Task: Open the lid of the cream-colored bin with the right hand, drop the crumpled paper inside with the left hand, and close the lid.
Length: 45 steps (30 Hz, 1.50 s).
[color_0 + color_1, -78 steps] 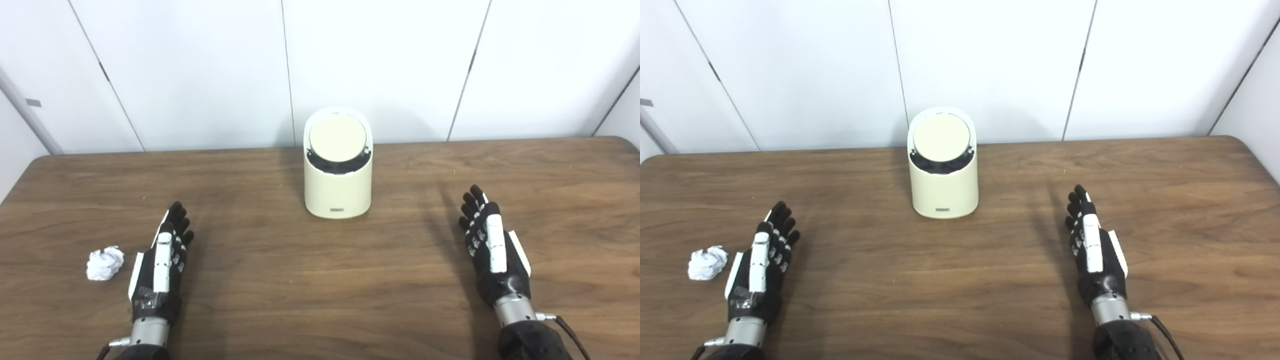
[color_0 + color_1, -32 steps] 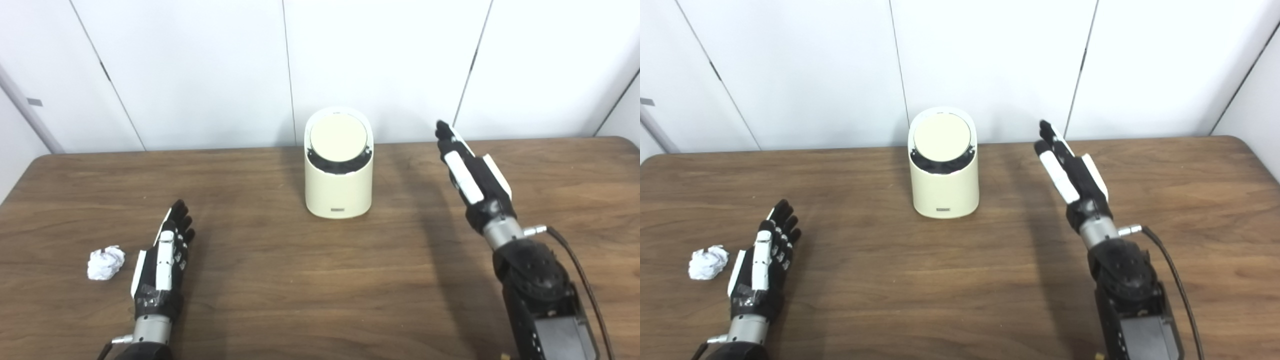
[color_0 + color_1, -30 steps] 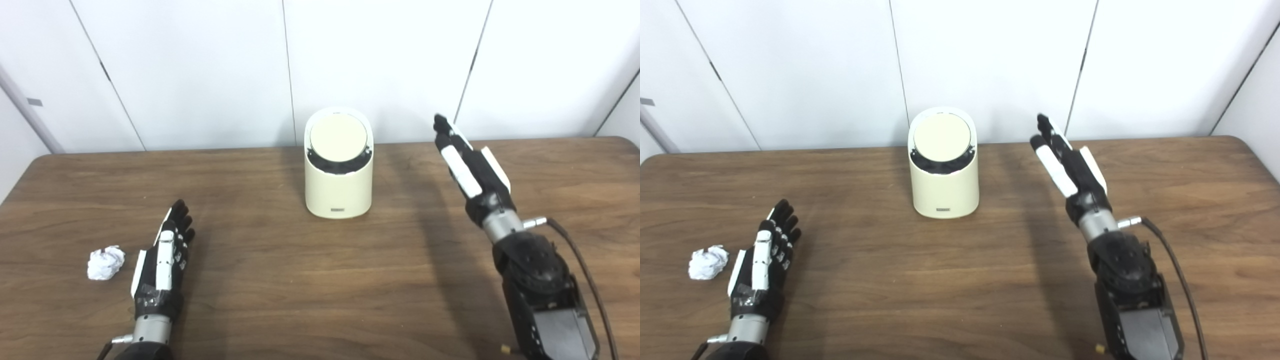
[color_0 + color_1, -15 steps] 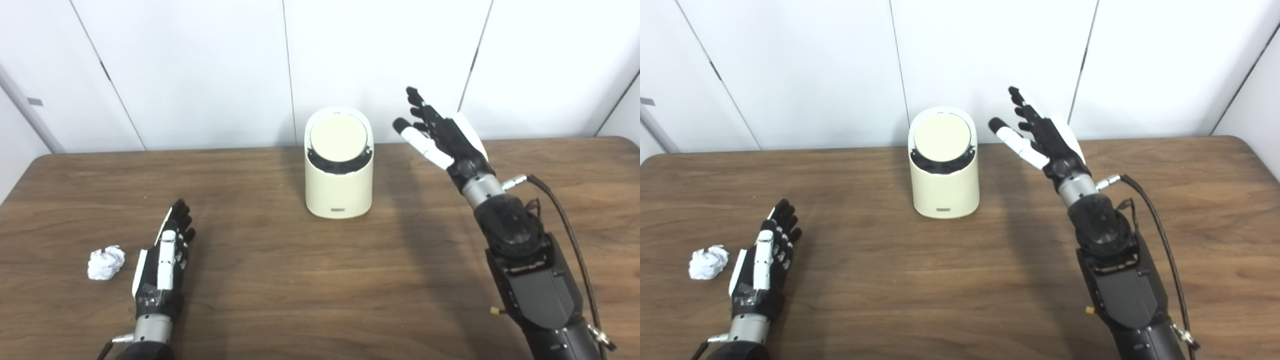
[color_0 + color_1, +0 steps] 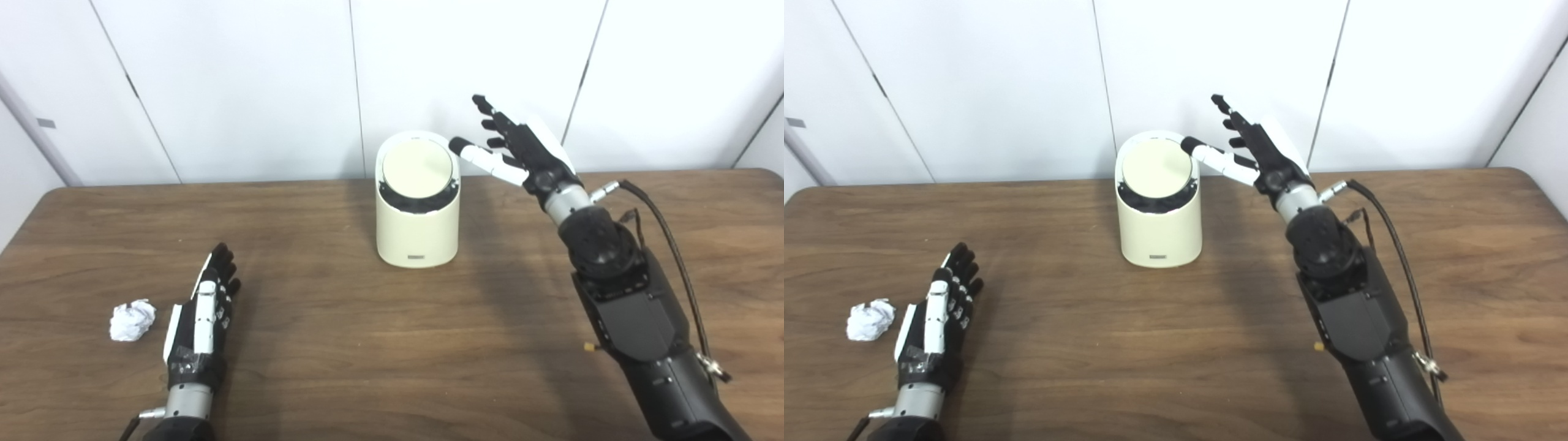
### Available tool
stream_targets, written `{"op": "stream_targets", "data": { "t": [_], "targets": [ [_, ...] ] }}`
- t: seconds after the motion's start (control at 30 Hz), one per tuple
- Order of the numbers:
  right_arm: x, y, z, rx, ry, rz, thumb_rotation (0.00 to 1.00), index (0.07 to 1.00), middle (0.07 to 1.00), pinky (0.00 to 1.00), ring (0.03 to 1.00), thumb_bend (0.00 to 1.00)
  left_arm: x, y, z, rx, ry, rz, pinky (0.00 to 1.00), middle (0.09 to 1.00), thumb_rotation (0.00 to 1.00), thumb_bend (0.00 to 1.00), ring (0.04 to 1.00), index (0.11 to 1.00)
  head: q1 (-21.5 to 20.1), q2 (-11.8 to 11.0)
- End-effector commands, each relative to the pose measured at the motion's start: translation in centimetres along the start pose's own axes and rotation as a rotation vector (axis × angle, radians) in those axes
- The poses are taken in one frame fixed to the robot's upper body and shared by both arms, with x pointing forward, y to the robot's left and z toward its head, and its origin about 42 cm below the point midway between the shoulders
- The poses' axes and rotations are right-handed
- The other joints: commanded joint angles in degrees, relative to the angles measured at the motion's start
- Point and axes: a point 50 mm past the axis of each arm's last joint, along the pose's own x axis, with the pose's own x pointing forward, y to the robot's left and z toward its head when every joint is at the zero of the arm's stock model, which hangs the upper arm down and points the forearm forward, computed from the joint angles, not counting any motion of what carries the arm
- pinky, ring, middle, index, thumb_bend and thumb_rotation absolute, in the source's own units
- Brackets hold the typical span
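The cream-colored bin (image 5: 418,229) stands at the middle back of the table, its round tilted lid (image 5: 417,169) down. My right hand (image 5: 517,149) is raised beside the bin's upper right, open, fingers spread; its thumb tip is at the lid's right edge. A white ball of crumpled paper (image 5: 131,319) lies at the front left. Just right of the paper, my left hand (image 5: 202,318) is held on edge, thumb up, open and holding nothing.
The brown wooden table (image 5: 392,343) has rounded back corners and ends close to a white panelled wall (image 5: 245,86) behind the bin. The right forearm, with a black cable (image 5: 670,239) looping off it, stretches over the table's right half.
My right hand has lifted off the table, swung up and left, and now reaches the bin's lid edge. The left hand, paper and bin have stayed put; the camera shifted slightly.
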Motion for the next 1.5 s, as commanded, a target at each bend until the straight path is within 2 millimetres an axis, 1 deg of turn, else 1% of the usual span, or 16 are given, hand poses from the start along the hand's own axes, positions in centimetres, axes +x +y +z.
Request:
{"op": "stream_targets", "data": {
  "t": [0.0,0.07,0.1,0.2,0.27,0.4,0.57,0.67,0.77,0.9,1.03,1.1,1.27,1.4,1.47],
  "targets": [
    [1.3,-1.2,2.8,-0.024,-0.077,-0.025,0.63,0.953,0.963,0.84,0.931,0.68,0.0,-0.5,-0.6,-0.003,-0.004,0.001,1.00,0.975,0.96,0.47,0.992,0.983,0.0,0.1],
    [1.9,-1.0,3.1,-0.024,-0.073,-0.010,0.58,0.962,0.971,0.86,0.948,0.70,0.0,-0.6,-0.6,-0.007,-0.007,0.004,1.00,0.972,0.95,0.46,0.991,0.978,-0.1,0.0],
    [2.1,-1.0,3.2,-0.021,-0.072,-0.003,0.58,0.962,0.971,0.86,0.948,0.70,-0.1,-0.6,-0.6,-0.011,-0.007,0.006,1.00,0.972,0.95,0.46,0.991,0.978,-0.1,0.0],
    [2.8,-0.7,3.8,-0.037,-0.071,0.010,0.54,0.971,0.977,0.89,0.963,0.76,-0.1,-0.6,-0.6,-0.012,-0.004,0.007,1.00,0.976,0.95,0.45,0.996,0.981,-0.3,0.0],
    [3.1,-0.6,4.1,-0.053,-0.068,0.019,0.53,0.974,0.978,0.89,0.963,0.79,-0.1,-0.7,-0.7,-0.005,-0.002,0.009,1.00,0.976,0.96,0.45,0.998,0.984,-0.3,0.0],
    [3.7,-0.3,4.7,-0.079,-0.065,0.037,0.53,0.980,0.985,0.90,0.971,0.84,-0.2,-0.8,-0.8,-0.009,-0.004,0.009,1.00,0.974,0.95,0.46,0.998,0.983,-0.1,0.0],
    [4.3,-0.1,5.4,-0.137,-0.056,0.042,0.50,0.976,0.983,0.88,0.965,0.84,-0.3,-0.9,-0.8,-0.014,-0.005,0.011,1.00,0.974,0.95,0.46,1.000,0.978,-0.2,0.0],
    [4.5,0.2,5.8,-0.176,-0.060,0.046,0.49,0.966,0.971,0.85,0.950,0.88,-0.3,-0.8,-0.8,-0.018,-0.001,0.010,1.00,0.977,0.96,0.45,1.000,0.984,-0.4,0.0],
    [4.5,0.5,6.3,-0.203,-0.064,0.055,0.49,0.966,0.968,0.85,0.952,0.89,-0.4,-0.9,-0.9,-0.013,0.002,0.010,1.00,0.981,0.96,0.45,1.000,0.988,-0.3,0.1],
    [4.6,1.2,6.6,-0.211,-0.074,0.056,0.47,0.967,0.968,0.85,0.954,0.87,-0.4,-0.9,-1.0,-0.008,0.008,0.012,1.00,0.979,0.96,0.45,0.998,0.988,-0.2,0.1],
    [4.9,1.6,6.5,-0.219,-0.077,0.038,0.47,0.958,0.959,0.86,0.947,0.86,-0.6,-0.9,-1.0,-0.007,0.009,0.015,1.00,0.972,0.95,0.44,0.992,0.980,-0.2,0.2],
    [5.0,1.7,6.5,-0.222,-0.078,0.031,0.45,0.958,0.960,0.89,0.951,0.85,-0.6,-0.9,-1.0,-0.011,0.008,0.019,1.00,0.970,0.94,0.44,0.989,0.977,-0.2,0.2],
    [5.3,1.8,6.1,-0.247,-0.077,0.020,0.45,0.959,0.962,0.91,0.953,0.83,-0.5,-1.0,-1.0,-0.020,0.005,0.020,1.00,0.972,0.93,0.43,0.990,0.977,0.0,0.3],
    [5.5,1.9,5.7,-0.246,-0.063,0.010,0.44,0.954,0.954,0.89,0.945,0.83,-0.6,-0.9,-1.1,-0.009,0.005,0.021,1.00,0.971,0.94,0.44,0.987,0.976,-0.3,0.4],
    [5.6,1.9,5.5,-0.249,-0.057,0.007,0.45,0.954,0.952,0.88,0.941,0.82,-0.6,-0.9,-1.1,-0.007,0.007,0.022,1.00,0.968,0.94,0.44,0.988,0.974,-0.3,0.4]
  ]
}}
